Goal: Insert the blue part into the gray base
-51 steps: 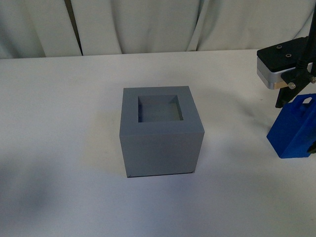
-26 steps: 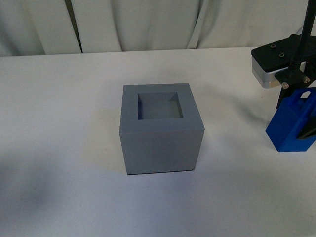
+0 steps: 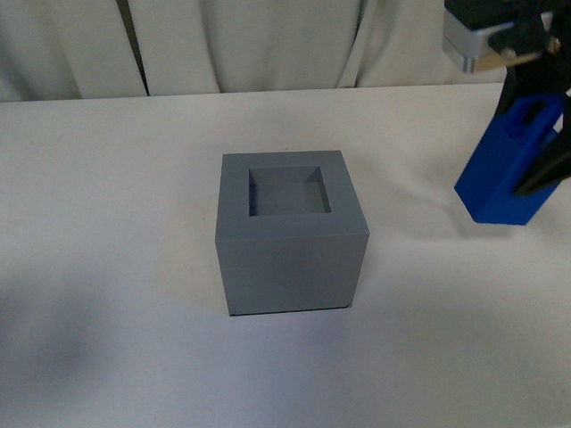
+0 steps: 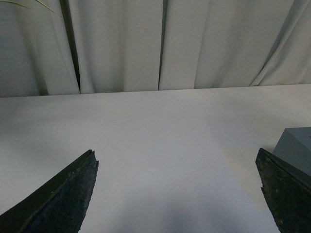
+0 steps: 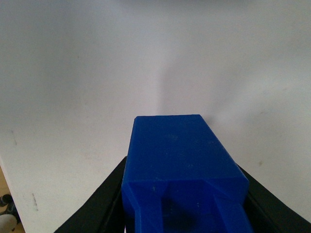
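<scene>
Far left first: the left gripper only shows up in its own wrist cam, and its two dark fingers are spread wide apart with nothing between them. It's just hanging over bare white table, with the pale curtain along the back edge. A corner of the gray base peeks in beside one of those fingers, but they're not touching.

Middle of the front view: the gray base sits flat on the table with the square recess in its top facing up. Nothing's in the recess, you can see right down to the bottom.

Over on the right, the blue part is well apart from the base and off to its side, not above it. The right gripper has it pinched up near the loop-handle end, black fingers pressed against two opposite sides. The block hangs tilted, lower end swung toward the base, and it looks to be lifted clear of the table. The right wrist cam looks down the length of the block, with only plain tabletop beyond it.
</scene>
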